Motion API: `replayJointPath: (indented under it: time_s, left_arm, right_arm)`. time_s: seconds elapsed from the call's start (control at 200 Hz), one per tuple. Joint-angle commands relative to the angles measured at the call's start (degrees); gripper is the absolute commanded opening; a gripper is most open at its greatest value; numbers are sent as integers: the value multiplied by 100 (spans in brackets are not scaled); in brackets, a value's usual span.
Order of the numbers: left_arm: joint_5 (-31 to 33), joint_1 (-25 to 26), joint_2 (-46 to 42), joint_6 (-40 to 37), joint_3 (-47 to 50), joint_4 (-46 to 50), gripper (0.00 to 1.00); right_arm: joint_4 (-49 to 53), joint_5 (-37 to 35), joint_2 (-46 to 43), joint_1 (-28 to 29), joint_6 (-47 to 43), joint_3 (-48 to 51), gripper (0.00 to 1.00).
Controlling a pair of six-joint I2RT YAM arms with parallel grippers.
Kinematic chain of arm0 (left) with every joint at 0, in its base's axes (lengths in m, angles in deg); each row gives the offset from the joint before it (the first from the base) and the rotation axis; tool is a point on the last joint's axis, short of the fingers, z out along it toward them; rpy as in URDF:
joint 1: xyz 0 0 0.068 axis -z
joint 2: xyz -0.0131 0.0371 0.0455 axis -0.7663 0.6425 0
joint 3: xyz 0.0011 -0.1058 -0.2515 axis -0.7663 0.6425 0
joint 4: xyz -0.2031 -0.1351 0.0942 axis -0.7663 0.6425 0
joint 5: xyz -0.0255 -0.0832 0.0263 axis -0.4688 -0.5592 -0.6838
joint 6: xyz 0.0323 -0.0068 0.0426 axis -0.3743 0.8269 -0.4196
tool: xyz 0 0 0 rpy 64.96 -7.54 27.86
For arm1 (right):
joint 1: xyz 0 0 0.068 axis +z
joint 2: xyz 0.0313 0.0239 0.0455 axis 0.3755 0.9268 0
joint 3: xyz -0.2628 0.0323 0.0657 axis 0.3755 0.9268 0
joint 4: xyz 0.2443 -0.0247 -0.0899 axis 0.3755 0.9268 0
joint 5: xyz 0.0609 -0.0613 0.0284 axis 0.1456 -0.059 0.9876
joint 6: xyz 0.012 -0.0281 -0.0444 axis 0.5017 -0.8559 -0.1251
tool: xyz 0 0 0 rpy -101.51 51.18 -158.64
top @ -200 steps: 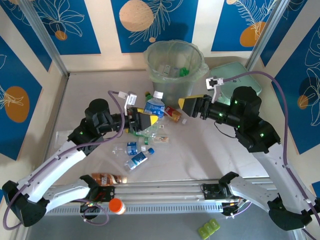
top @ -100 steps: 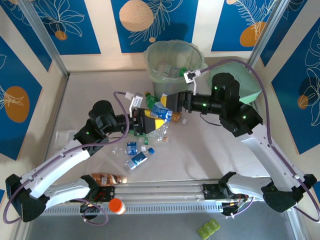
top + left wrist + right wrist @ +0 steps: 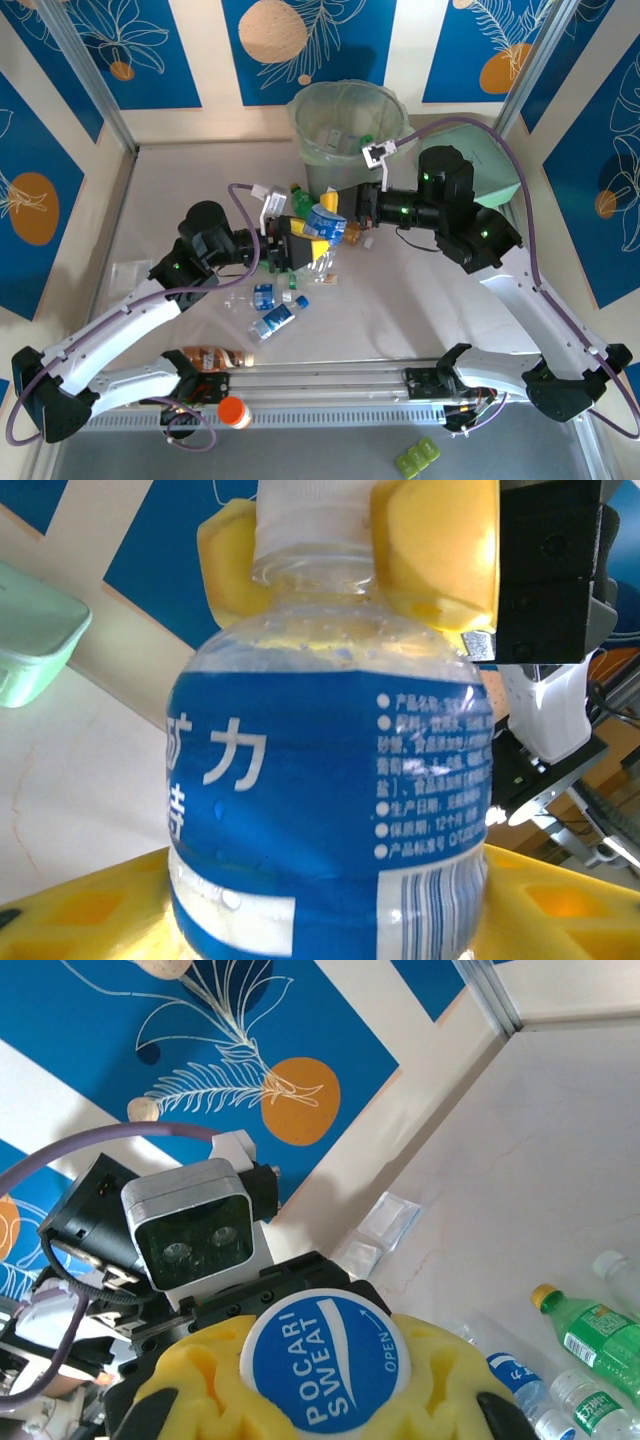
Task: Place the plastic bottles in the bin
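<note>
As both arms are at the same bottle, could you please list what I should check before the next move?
1. Left fingers hold the blue-labelled bottle by its body: ok.
2. Right fingers sit either side of its white cap: ok.
3. Right grip firm enough to carry it alone: cannot tell.
4. Bin open, with room inside: ok.
5. Purple cable clear of the bin rim: cannot tell.

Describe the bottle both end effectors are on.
The bottle is clear plastic with droplets inside, a blue wrap label with white print and a white-sided cap whose blue top reads Pocari Sweat. The left end effector clamps its body; the right end effector pinches the cap with yellow fingers. It hangs near the bin.
</note>
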Motion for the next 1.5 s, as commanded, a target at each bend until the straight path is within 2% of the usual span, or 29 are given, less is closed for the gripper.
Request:
replayJointPath:
  time_s: [0.0,0.06,0.185,0.345,0.455,0.575,0.7,0.86,1.065,1.145,1.385,1.495]
  left_arm:
    - [91,105,-85,-291,-69,210,81]
    - [356,103,-228,-460,-141,529,89]
    - [1495,103,-831,-875,-209,1233,95]
    - [3031,106,-1562,-1372,-375,2271,96]
    - [3653,101,-1650,-1678,-662,3117,96]
    - [3745,97,-1588,-1871,-847,3580,96]
    - [3560,102,-1481,-1900,-952,3691,96]
    - [3253,94,-1236,-1985,-1197,3885,96]
    - [3484,97,-1083,-2231,-1433,4117,96]
    - [3543,95,-1015,-2308,-1487,4146,96]
    - [3648,95,-737,-2455,-1594,4210,96]
    - [3737,91,-671,-2528,-1556,4210,96]
  right_arm:
    - [-297,243,-145,-138,301,36,0]
    - [-308,257,-166,-207,369,41,0]
    - [-252,47,-250,-409,298,-6,0]
    - [3,-399,-124,-981,88,-284,0]
    - [-25,-782,120,-1393,60,-534,0]
    - [-254,-1091,589,-1838,-19,-981,0]
    - [-319,-1354,1371,-2245,-133,-1772,0]
    - [248,-1676,2790,-2570,-476,-3524,0]
    - [1621,-1946,4819,-2719,-802,-6233,0]
    - [2006,-1778,5498,-2735,-828,-7005,0]
    - [1813,-1097,6250,-2635,-639,-7042,0]
    - [2007,-1306,6632,-2418,-944,-7221,0]
